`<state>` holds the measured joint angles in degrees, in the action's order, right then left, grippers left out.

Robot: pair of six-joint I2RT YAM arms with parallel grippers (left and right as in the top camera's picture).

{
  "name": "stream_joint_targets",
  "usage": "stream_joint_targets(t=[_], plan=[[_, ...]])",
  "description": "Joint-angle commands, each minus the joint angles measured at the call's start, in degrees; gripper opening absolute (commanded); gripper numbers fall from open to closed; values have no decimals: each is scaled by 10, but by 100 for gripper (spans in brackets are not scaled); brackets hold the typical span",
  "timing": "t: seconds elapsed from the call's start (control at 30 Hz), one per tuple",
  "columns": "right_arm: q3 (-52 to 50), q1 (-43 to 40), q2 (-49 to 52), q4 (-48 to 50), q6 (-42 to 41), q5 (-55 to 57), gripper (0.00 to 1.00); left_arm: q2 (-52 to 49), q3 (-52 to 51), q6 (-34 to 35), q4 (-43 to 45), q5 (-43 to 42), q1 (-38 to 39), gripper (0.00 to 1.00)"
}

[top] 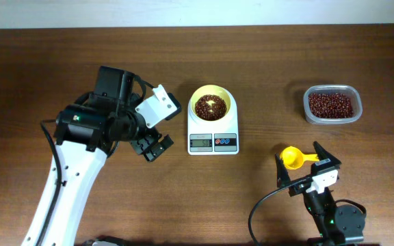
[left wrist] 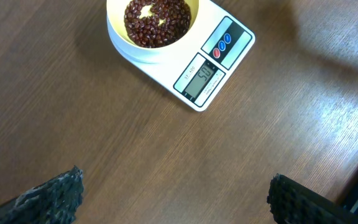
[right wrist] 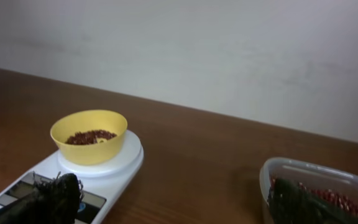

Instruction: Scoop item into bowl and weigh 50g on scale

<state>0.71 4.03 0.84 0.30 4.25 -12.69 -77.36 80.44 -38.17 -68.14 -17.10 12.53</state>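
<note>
Left arm (top: 67, 191): white tubular link, black joint housings, white wrist camera block (top: 157, 104), thin black cable (top: 50, 147). Right arm (top: 340, 220): black, with looping black cable (top: 258, 205). Left end effector (top: 152, 147) and right end effector (top: 299, 154): black textured fingers (left wrist: 55, 196).

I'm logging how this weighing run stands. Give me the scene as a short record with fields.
bowl: on the scale, beans inside
display: looks like 50, digits small
tub: far right, more beans in it
scoop: on the table by the right gripper, looks empty
left gripper: open, left of the scale
right gripper: open
</note>
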Motion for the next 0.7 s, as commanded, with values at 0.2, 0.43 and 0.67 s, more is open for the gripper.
stream_joint_targets(t=[0.2, 0.43, 0.67], plan=[[-4, -37, -7, -39, -7, 14, 99, 2, 0, -5, -1, 0, 1, 99], [-4, -56, -7, -40, 0, 14, 99, 2, 0, -5, -1, 0, 1, 99], [-4, -86, -7, -40, 0, 14, 99, 2, 0, -5, -1, 0, 1, 99]])
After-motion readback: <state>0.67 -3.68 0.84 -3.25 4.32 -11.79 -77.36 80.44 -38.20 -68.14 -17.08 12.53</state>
